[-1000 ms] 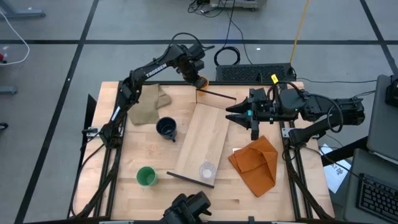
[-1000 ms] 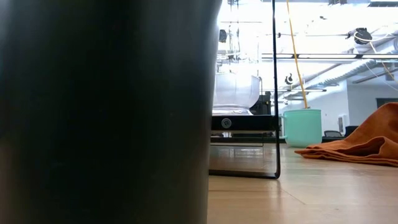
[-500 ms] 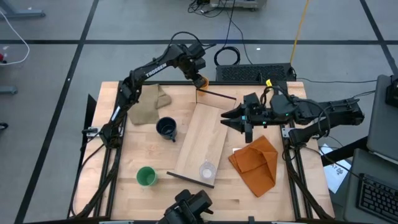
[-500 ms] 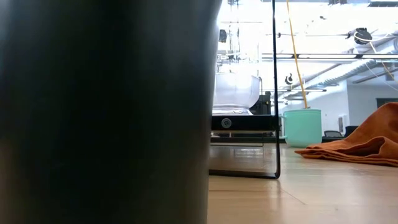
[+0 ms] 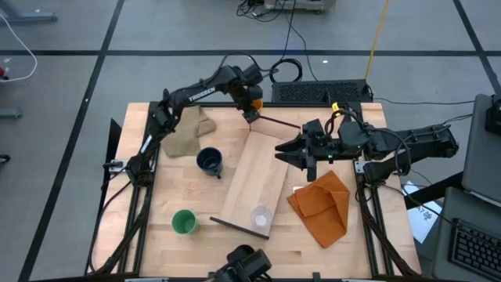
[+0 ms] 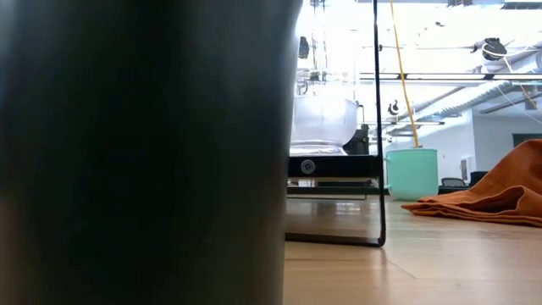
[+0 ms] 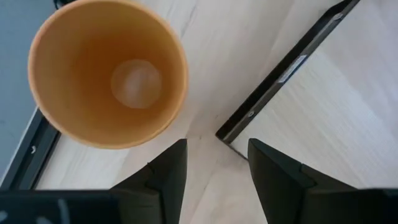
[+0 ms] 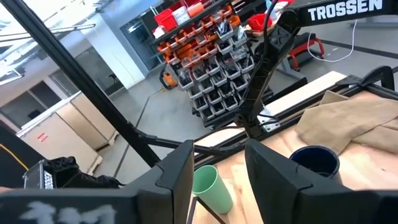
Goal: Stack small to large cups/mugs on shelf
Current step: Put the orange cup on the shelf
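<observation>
Across the middle of the table (image 5: 156,204), a long wooden shelf (image 5: 254,168) lying at a slant, with a thin dark strip (image 7: 286,68) upright at each short end. On the right side of the table, just beside the shelf, a crumpled orange cloth (image 5: 321,205); near the far left corner, a tan cloth (image 5: 188,129). Over the right edge of the shelf, above the orange cloth: the right gripper (image 5: 290,155), parted, nothing between its two dark fingers (image 8: 177,177), touching nothing. At the far end of the shelf: the left gripper (image 7: 214,165), likewise spread, fingers (image 7: 165,171) apart with only bare tabletop in the gap, gripping nothing and clear of everything. Left of the shelf, near the tan cloth, a navy mug (image 5: 209,160) upright on the table. Toward the near left corner, a green cup (image 5: 184,222), also upright, well apart from the shelf. Just beside the far strip, close to the table's back edge, an orange cup (image 7: 109,71), upright, empty, free of the left fingers. On the shelf at its near end, a small clear cup (image 5: 260,215).
</observation>
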You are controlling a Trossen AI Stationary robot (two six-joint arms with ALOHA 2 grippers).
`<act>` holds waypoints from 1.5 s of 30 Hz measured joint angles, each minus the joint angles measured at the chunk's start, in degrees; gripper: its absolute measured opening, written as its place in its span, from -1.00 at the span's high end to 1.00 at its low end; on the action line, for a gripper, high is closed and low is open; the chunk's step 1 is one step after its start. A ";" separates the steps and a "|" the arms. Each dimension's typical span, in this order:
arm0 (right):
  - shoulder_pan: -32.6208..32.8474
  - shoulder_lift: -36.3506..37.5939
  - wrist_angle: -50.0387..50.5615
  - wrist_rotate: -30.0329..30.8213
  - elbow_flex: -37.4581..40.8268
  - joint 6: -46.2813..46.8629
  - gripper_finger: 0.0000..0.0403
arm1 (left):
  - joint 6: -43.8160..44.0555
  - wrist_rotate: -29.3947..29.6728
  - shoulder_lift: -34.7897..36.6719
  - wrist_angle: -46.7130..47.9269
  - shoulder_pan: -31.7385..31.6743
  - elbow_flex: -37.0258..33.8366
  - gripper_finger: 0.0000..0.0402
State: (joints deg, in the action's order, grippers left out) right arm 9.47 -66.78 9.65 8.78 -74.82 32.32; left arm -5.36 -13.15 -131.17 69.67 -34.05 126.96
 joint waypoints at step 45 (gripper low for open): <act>-1.53 0.04 -2.21 -4.34 0.03 -0.07 0.32 | 38.56 -0.97 0.28 2.61 -10.29 4.50 0.15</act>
State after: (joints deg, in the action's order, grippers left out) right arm 7.94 -66.74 7.44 4.44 -74.78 32.24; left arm 33.20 -14.12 -130.90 72.28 -44.34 131.46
